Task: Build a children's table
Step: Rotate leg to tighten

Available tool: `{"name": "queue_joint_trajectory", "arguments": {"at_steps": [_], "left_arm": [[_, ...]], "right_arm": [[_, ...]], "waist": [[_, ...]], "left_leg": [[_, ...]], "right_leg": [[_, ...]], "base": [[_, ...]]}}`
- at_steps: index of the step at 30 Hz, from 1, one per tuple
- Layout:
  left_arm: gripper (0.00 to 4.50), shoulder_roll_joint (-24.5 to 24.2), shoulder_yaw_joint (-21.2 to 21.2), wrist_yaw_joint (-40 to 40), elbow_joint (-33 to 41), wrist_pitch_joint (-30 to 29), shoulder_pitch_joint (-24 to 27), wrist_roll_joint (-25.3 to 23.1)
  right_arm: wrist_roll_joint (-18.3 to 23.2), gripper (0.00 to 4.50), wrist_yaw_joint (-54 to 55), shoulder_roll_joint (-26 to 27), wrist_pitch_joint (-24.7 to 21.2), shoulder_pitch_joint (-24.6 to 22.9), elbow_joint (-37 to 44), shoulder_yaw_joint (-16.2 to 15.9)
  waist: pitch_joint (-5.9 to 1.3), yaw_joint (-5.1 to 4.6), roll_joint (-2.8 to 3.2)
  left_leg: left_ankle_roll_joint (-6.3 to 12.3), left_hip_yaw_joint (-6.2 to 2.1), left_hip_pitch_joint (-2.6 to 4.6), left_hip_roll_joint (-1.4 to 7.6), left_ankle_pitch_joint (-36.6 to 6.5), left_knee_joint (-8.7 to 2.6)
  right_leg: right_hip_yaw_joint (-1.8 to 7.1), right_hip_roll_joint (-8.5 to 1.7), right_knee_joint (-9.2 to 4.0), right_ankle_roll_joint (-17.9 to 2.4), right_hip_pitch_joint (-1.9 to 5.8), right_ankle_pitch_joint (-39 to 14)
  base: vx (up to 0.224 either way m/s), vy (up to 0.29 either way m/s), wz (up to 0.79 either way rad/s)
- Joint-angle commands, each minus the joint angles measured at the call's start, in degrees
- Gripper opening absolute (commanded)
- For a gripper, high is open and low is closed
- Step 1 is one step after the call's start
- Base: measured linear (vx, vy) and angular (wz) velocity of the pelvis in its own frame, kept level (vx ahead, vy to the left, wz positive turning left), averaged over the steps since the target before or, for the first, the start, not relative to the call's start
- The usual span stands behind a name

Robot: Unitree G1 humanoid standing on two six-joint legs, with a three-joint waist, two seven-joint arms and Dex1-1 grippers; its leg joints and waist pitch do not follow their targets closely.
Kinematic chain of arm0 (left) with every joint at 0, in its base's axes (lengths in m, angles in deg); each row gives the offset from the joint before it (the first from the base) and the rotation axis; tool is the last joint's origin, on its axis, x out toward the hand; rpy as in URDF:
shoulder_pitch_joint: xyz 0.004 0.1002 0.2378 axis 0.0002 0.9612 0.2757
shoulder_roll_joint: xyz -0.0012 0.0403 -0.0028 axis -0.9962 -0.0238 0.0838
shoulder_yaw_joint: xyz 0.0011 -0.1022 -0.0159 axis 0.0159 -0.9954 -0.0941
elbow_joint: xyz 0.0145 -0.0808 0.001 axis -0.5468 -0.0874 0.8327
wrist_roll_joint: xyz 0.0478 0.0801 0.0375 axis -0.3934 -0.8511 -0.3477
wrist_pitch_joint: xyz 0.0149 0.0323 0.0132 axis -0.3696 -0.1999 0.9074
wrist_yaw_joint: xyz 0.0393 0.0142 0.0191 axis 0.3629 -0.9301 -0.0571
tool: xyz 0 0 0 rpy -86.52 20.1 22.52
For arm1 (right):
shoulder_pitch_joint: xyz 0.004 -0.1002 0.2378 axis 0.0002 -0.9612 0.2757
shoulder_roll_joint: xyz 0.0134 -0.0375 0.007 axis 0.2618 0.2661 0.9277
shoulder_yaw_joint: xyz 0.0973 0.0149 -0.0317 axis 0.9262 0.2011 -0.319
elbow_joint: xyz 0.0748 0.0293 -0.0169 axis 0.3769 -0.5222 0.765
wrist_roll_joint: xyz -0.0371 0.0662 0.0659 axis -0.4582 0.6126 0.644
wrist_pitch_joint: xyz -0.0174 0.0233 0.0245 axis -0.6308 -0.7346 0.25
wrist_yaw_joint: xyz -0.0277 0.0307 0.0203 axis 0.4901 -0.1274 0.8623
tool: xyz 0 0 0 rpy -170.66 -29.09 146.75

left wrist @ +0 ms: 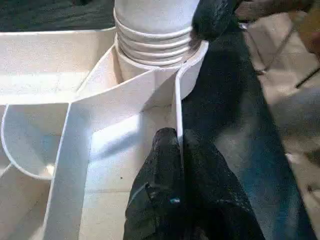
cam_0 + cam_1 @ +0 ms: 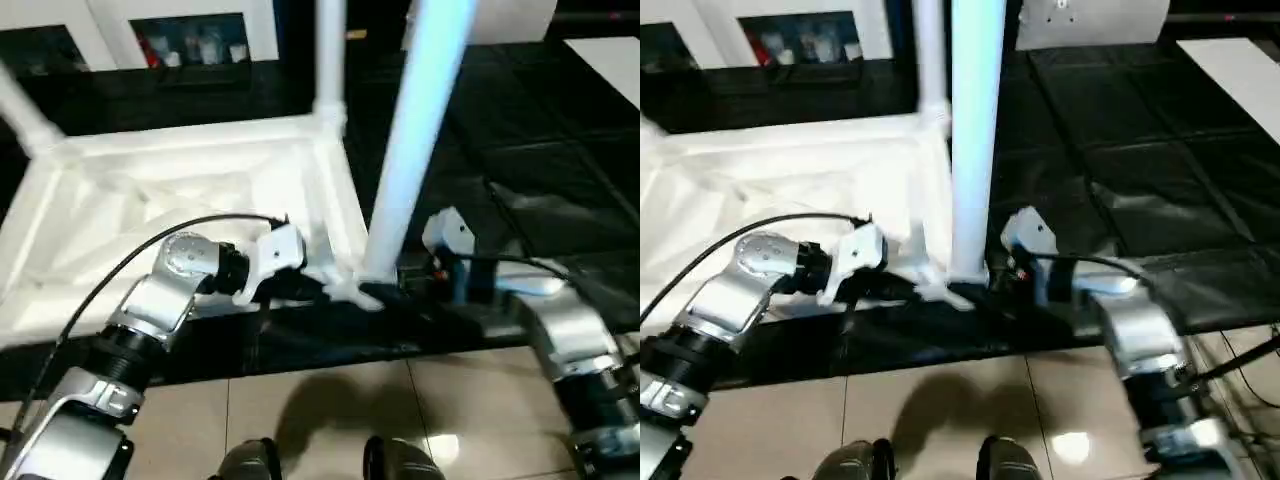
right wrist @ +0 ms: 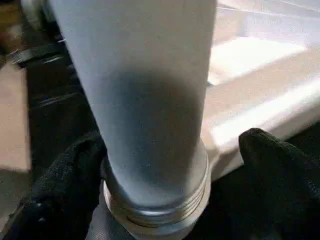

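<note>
White plastic table top (image 2: 180,200) lies upside down with three legs seated; left hand (image 1: 177,165) clenches its rim, right hand (image 3: 165,175) spread wide around nearest leg (image 2: 415,140).

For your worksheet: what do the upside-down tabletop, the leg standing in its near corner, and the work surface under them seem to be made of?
Tabletop: probably moulded white plastic; thin ribs and a round corner socket show.
Leg: likely the same plastic, smooth and slightly glossy, with ridged rings at its base.
Work surface: a black covering, creased and faintly shiny, perhaps plastic sheeting or coated fabric.
</note>
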Motion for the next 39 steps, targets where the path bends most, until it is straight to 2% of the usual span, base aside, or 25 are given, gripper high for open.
{"name": "queue_joint_trajectory", "arguments": {"at_steps": [1, 5, 9, 17, 22, 28, 29, 31, 32, 35, 36, 37, 38, 39], "left_arm": [[0.0, -0.24, 2.51, 4.05, 0.32, 1.3, -0.22, 0.5], [0.0, -0.46, 2.93, 6.16, 0.4, 1.88, -0.37, 0.78], [0.0, -0.63, 3.31, 6.73, -0.09, 2.78, -0.69, 0.96], [0.0, -0.91, 3.25, 7.36, -0.18, 3.16, -0.76, 0.88], [0.0, -1.12, 3.28, 7.5, -0.72, 3.61, -0.86, 0.64], [0.0, -1.15, 3.08, 7.51, -0.65, 3.47, -0.8, 0.81], [0.0, -1.11, 2.97, 7.46, -0.6, 3.31, -0.77, 0.95], [0.0, -1.06, 2.88, 7.38, -0.56, 3.17, -0.75, 1.05], [0.0, -0.5, 2.34, 5.85, -0.26, 1.97, -0.68, 1.18], [0.0, 2.2, 0.29, -1.8, 0.91, -3.47, -0.64, 0.77], [0.0, 3.79, -0.6, -6.54, 1.73, -6.0, -0.59, -0.15], [0.0, 4.61, -1.01, -8.7, 2.06, -7.16, -0.59, -0.53], [0.0, 5.12, -1.27, -9.97, 2.24, -7.82, -0.6, -0.73], [0.0, 6.0, -1.67, -11.76, 2.62, -8.89, -0.57, -0.87]], "right_arm": [[-0.12, 4.46, -2.72, -0.87, 1.15, 0.49, -0.66, -0.88], [1.73, 4.46, -8.55, -2.15, -0.32, 1.22, -0.59, -1.65], [2.71, 4.08, -10.77, -2.72, -0.09, 2.42, -1.93, -2.39], [2.64, 3.4, -13.14, -2.6, -0.23, 3.23, -3.09, -3.04], [2.48, 2.87, -13.3, -2.47, 0.01, 3.38, -3.43, -3.59], [2.66, 2.72, -13.56, -2.0, -0.3, 3.35, -3.15, -3.78], [2.75, 2.7, -13.54, -1.87, -0.46, 3.26, -2.95, -3.8], [2.85, 2.7, -13.5, -1.76, -0.6, 3.19, -2.81, -3.81], [3.33, 2.7, -12.81, -1.23, -1.61, 2.64, -1.89, -3.75], [2.08, 2.69, -2.55, 3.09, -5.79, 1.88, -1.04, -2.4], [-0.4, 2.69, 4.56, 5.96, -6.57, 1.57, -1.08, -2.15], [-1.13, 2.69, 7.25, 7.19, -7.38, 1.44, -1.01, -2.05], [-1.46, 2.69, 8.74, 7.92, -7.97, 1.37, -0.95, -1.96], [-1.79, 2.69, 11.47, 9.37, -8.74, 1.42, -1.1, -1.47]], "waist": [[-4.88, -0.32, -0.9], [-4.93, -0.16, -1.14], [-4.94, -0.12, -1.14], [-4.79, -0.11, -1.36], [-4.67, -0.16, -1.44], [-4.64, -0.18, -1.38], [-4.56, -0.16, -1.21], [-4.55, -0.2, -1.32], [-4.53, -0.18, -1.07], [-4.33, -0.38, -1.22], [-4.18, -0.42, -0.88], [-3.97, -0.76, -1.06], [-3.94, -1.1, -1.21], [-3.83, -1.53, -1.16]], "left_leg": [[8.32, -0.47, 0.86, 2.88, -4.85, -3.36], [9.23, -0.5, 0.72, 2.98, -3.45, -3.29], [9.66, -0.52, 0.76, 2.92, -3.18, -3.25], [9.57, -0.51, 0.64, 2.91, -3.06, -3.28], [9.09, -0.52, 0.72, 2.9, -3.85, -3.38], [8.9, -0.55, 0.75, 2.96, -3.88, -3.43], [8.92, -0.57, 0.71, 2.94, -3.94, -3.45], [8.76, -0.54, 0.71, 2.92, -4.31, -3.47], [8.66, -0.58, 0.73, 2.93, -4.39, -3.5], [7.64, -0.6, 0.77, 2.99, -5.03, -3.67], [7.25, -0.67, 0.79, 2.91, -5.73, -3.71], [5.56, -0.7, 0.81, 2.8, -7.42, -3.93], [4.18, -0.89, 0.8, 2.56, -8.71, -4.06], [3.55, -0.88, 0.97, 2.67, -9.53, -4.17]], "right_leg": [[3.28, -4.65, -3.77, -15.35, 3.79, -7.51], [3.23, -4.48, -3.52, -15.54, 3.77, -5.48], [3.12, -4.49, -3.56, -15.51, 3.68, -5.95], [3.13, -4.47, -3.63, -15.23, 3.65, -6.4], [3.1, -4.5, -3.86, -14.76, 3.6, -8.44], [3.13, -4.49, -3.88, -14.67, 3.53, -8.56], [3.12, -4.51, -3.88, -14.77, 3.51, -8.47], [3.13, -4.52, -3.96, -14.73, 3.56, -8.83], [3.1, -4.51, -3.96, -14.69, 3.54, -9.04], [3.14, -4.5, -4.06, -14.74, 3.46, -10.38], [3.11, -4.56, -4.29, -14.63, 3.34, -11.69], [3.0, -4.51, -4.67, -13.74, 3.2, -15.13], [2.93, -4.55, -4.95, -12.4, 3.42, -18.45], [3.09, -4.55, -5.13, -11.72, 3.22, -19.78]], "base": [[0.0, 0.0, 0.0], [0.0, 0.0, 0.0], [0.0, 0.0, 0.0], [0.0, 0.0, 0.0], [0.0, 0.0, 0.0], [0.0, 0.0, 0.0], [0.0, 0.0, 0.0], [0.0, 0.0, 0.0], [0.0, 0.0, 0.0], [0.0, 0.0, 0.0], [0.0, 0.0, 0.0], [0.0, 0.0, 0.0], [0.0, 0.0, 0.0], [0.0, 0.0, 0.0]]}}
